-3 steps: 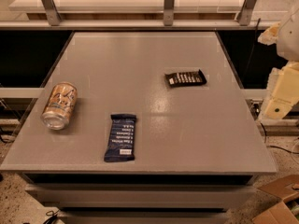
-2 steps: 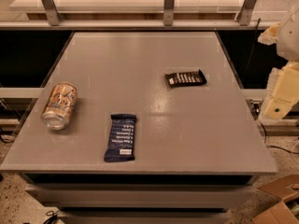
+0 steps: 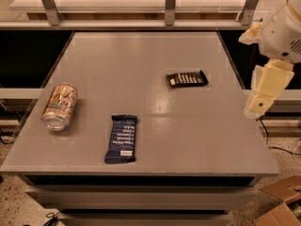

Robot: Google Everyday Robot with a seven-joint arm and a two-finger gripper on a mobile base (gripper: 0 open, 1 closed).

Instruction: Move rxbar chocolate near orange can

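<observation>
The rxbar chocolate [image 3: 187, 79] lies flat on the grey bench [image 3: 141, 51], in the right half and a little toward the far side, its long side running left to right. The gripper [image 3: 256, 106] hangs off the right edge of the bench, beside it rather than over it, a pale cream piece pointing downward from the white arm [image 3: 282, 32]. It is spread fully open. The bar sits to the left of the gripper and slightly farther back, well apart from it, with bare bench top between them; nothing touches the bar.

The orange can [image 3: 59, 106] lies on its side near the left edge of the bench, its silver top facing the near side. It is well apart from the rxbar chocolate, across most of the bench's width. Between them, toward the front, a navy-blue wrapped bar [image 3: 122, 138] lies flat with its long side running front to back, nearer the can than the chocolate bar. A cardboard box [image 3: 281, 205] sits on the floor at the lower right.
</observation>
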